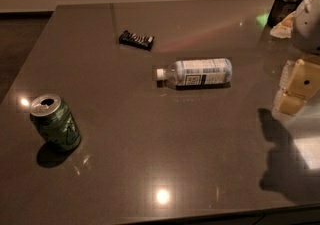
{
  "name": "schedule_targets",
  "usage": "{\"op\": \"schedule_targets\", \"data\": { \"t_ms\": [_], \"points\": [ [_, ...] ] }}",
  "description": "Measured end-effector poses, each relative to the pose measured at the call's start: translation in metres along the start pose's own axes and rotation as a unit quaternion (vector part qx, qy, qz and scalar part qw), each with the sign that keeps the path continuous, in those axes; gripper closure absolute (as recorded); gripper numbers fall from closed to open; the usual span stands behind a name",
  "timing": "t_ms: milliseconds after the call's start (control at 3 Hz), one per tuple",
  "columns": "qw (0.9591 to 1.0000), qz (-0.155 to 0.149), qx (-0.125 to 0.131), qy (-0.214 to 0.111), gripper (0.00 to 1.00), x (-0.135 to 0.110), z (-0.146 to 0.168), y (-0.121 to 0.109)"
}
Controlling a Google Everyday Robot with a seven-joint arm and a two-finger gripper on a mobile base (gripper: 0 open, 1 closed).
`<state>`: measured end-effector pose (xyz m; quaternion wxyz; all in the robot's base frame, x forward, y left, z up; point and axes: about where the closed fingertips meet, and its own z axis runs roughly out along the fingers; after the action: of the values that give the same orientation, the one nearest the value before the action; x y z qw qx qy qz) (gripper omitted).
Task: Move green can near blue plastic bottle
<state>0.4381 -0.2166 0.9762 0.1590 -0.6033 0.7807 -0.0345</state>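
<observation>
The green can [55,123] stands upright near the table's front left, its silver top with the pull-tab hole facing up. The blue plastic bottle [196,72] lies on its side in the middle of the table, white cap pointing left. My gripper [295,89] shows at the right edge as cream-coloured parts above the table, to the right of the bottle and far from the can. It holds nothing that I can see.
A dark flat snack bar wrapper [136,39] lies behind the bottle to the left. A dark container [285,5] and crumpled items stand at the back right corner. The brown table [165,149] ends at its front edge near the bottom.
</observation>
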Motion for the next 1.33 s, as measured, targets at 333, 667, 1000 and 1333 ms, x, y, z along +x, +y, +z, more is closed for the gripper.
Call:
{"op": "schedule_targets", "data": {
  "t_ms": [333, 667, 1000, 1333],
  "points": [
    [1.0, 0.0, 0.0, 0.0, 0.0, 0.0, 0.0, 0.0],
    [0.9999, -0.009, -0.011, -0.009, 0.0, -0.015, 0.0, -0.001],
    [0.9988, -0.031, -0.024, -0.03, 0.0, -0.047, 0.007, 0.002],
    [0.9933, -0.078, -0.044, -0.072, 0.0, -0.115, 0.026, 0.022]
  ]
}}
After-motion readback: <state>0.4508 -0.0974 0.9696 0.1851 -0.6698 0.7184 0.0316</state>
